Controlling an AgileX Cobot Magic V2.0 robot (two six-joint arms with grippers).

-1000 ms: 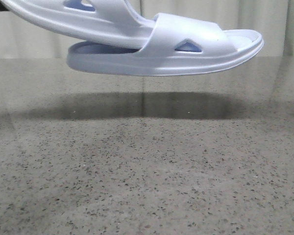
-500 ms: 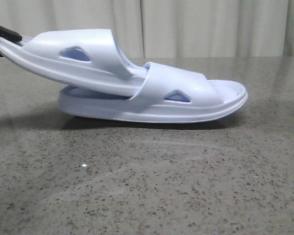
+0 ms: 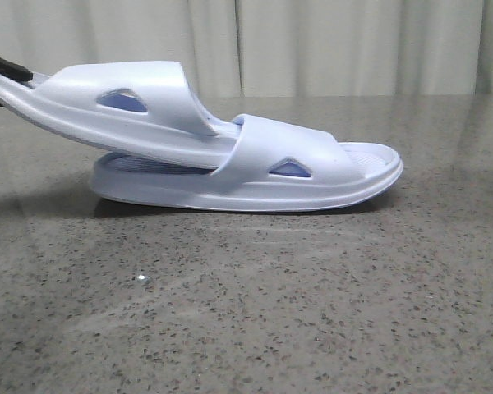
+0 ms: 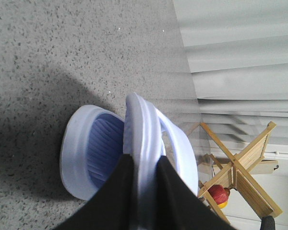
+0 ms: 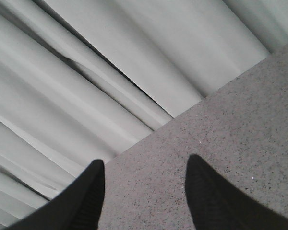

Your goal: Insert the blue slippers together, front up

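Observation:
Two pale blue slippers are nested on the table. The lower slipper (image 3: 312, 185) lies flat with its toe to the right. The heel of the upper slipper (image 3: 107, 107) is pushed under the lower one's strap, and its toe is tilted up at the left. My left gripper (image 3: 0, 70) is shut on that raised toe at the frame's left edge. In the left wrist view the black fingers (image 4: 145, 160) pinch the upper slipper's sole (image 4: 143, 129) beside the ribbed footbed of the lower slipper (image 4: 93, 148). My right gripper (image 5: 145, 167) is open over bare tabletop, holding nothing.
The speckled grey stone table (image 3: 271, 312) stretches to a pale curtain (image 3: 353, 49) at the back. In the left wrist view a wooden rack (image 4: 240, 167) with a red and yellow fruit (image 4: 219, 195) stands beyond the table edge.
The nested slippers have come down from hanging above the table and shifted a little left. The lower one now rests on the surface. My left gripper still holds the upper slipper's toe.

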